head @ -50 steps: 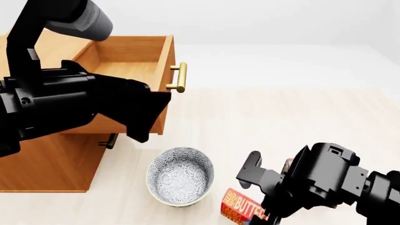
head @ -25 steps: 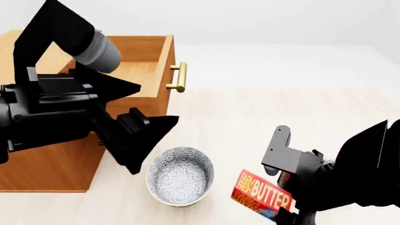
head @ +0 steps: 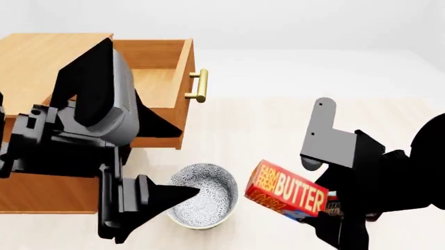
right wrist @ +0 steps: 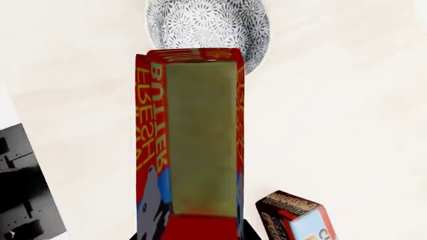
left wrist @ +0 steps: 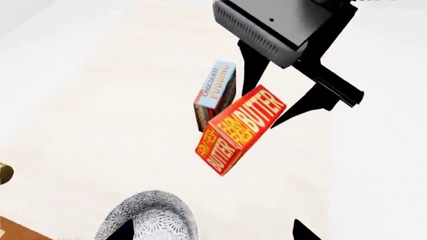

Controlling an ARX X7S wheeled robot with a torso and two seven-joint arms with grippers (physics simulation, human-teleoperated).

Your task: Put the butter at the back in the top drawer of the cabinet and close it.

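Pale wood-grain flooring (head: 278, 125) runs under everything, meeting a white backdrop beyond. Largest in view is the cabinet (head: 41, 192), a light-brown chest at the left of the head view, its top drawer (head: 163, 83) pulled well out so the plain wood interior shows, the brass bar handle (head: 199, 86) on its front facing right. Across the cabinet's front stretches the left arm, black with a grey link angled upward, bending down to the left gripper (head: 149, 200), whose dark pointed jaws stand apart over the near rim of the bowl with nothing between them. From the lower right the right arm comes in, a grey plate raised above its black wrist, and the right gripper (head: 326, 216) has its jaws clamped on the blue end of the butter (head: 286, 195). That red-and-orange box hangs tilted in the air just right of the bowl, clear of the floor and well short of the drawer. A patterned grey-and-white bowl (head: 208, 198) sits on the floor in front of the cabinet. To the right of the held box, the chocolate pudding box (left wrist: 215, 95) rests on the floor.
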